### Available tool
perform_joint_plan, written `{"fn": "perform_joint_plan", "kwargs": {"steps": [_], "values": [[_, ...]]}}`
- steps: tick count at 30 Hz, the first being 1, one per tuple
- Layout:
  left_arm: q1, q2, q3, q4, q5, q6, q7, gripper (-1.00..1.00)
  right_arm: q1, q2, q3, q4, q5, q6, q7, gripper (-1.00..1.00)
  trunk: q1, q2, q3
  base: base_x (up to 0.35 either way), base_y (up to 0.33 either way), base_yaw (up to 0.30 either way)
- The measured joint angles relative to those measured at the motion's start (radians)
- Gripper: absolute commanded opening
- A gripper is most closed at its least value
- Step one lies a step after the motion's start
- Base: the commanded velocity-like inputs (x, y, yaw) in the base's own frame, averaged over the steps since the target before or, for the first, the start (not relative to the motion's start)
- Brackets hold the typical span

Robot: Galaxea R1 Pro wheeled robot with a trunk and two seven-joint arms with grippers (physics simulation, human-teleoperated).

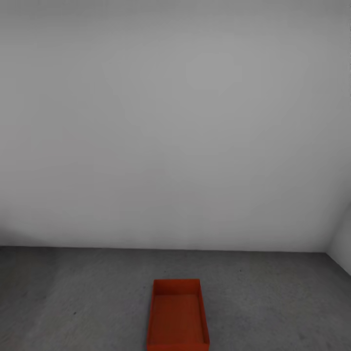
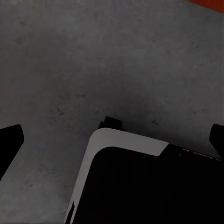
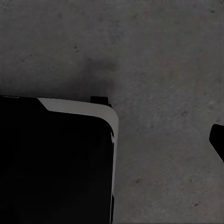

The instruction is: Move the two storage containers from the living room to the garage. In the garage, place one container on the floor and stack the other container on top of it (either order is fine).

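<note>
Head view is giving you one bin (image 1: pixel 178 316) sitting on the garage floor (image 1: pixel 73 292), dead ahead and low in the frame, close to your base, with the white wall (image 1: pixel 175 122) standing well behind it. Its long axis is running straight away from you, short end nearest. It's open-topped and looking empty.

Count so far: one bin on the concrete here, nothing stacked in it. I'm judging you're only halfway through, with the second bin yet to land on top.

Left wrist view is looking down at the concrete, with the robot's black-and-white base (image 2: pixel 140 182) below, and a sliver of orange-red (image 2: pixel 207 3) is peeking in at one corner. So I'm reading the left arm as the nearer one to the bin, though only by that sliver. The left end effector (image 2: pixel 114 142) is showing dark finger tips (image 2: pixel 9 140) at opposite edges, spread wide with nothing between them.

Right wrist view is looking at bare concrete and the base again, with one dark tip (image 3: pixel 217 140) at the edge; from that alone I cannot tell how wide the right end effector is standing, though nothing is visibly in its grip.
</note>
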Motion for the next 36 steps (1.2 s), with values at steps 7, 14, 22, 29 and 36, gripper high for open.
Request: {"fn": "perform_joint_plan", "kwargs": {"steps": [7,14,22,29,36], "values": [[0.0,0.0,0.0,0.0,0.0,0.0,0.0,1.0,0.0,0.0,0.0,0.0,0.0,0.0,0.0,1.0,0.0,0.0,0.011,0.0,0.0,0.0],[0.0,0.0,0.0,0.0,0.0,0.0,0.0,1.0,0.0,0.0,0.0,0.0,0.0,0.0,0.0,1.0,0.0,0.0,0.023,0.0,0.0,0.0],[0.0,0.0,0.0,0.0,0.0,0.0,0.0,1.0,0.0,0.0,0.0,0.0,0.0,0.0,0.0,1.0,0.0,0.0,0.035,0.0,0.0,0.0],[0.0,0.0,0.0,0.0,0.0,0.0,0.0,1.0,0.0,0.0,-0.001,0.0,-0.002,0.0,0.0,1.0,0.0,0.0,0.041,0.0,0.0,0.0],[0.0,0.0,0.0,0.0,0.0,0.0,0.0,1.0,0.0,-0.002,-0.002,-0.001,-0.01,0.0,0.0,1.0,0.0,0.0,0.042,0.0,0.0,-0.13]]}}
